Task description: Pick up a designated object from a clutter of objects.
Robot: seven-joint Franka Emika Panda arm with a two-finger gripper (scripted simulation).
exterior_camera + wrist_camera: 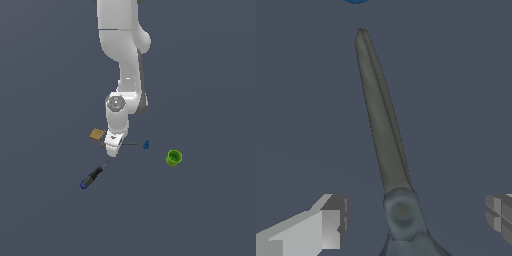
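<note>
The scissors show close up in the wrist view: thin dark grey blades (pixel 381 115) and the pivot (pixel 402 212). Their handles are out of frame. My gripper (pixel 413 222) is open, low over the scissors, with one finger (pixel 323 227) on each side of the pivot and a gap to the metal on both sides. In the exterior view the gripper (pixel 112 148) hides most of the handles, and the blade (pixel 131 144) sticks out toward the exterior view's right.
A tan square tile (pixel 97 134) lies just behind the gripper. A tiny blue piece (pixel 146 145) sits at the blade tip and also shows in the wrist view (pixel 356 1). A green cup (pixel 174 158) is further right. A black-and-blue screwdriver (pixel 92 177) lies in front on the left.
</note>
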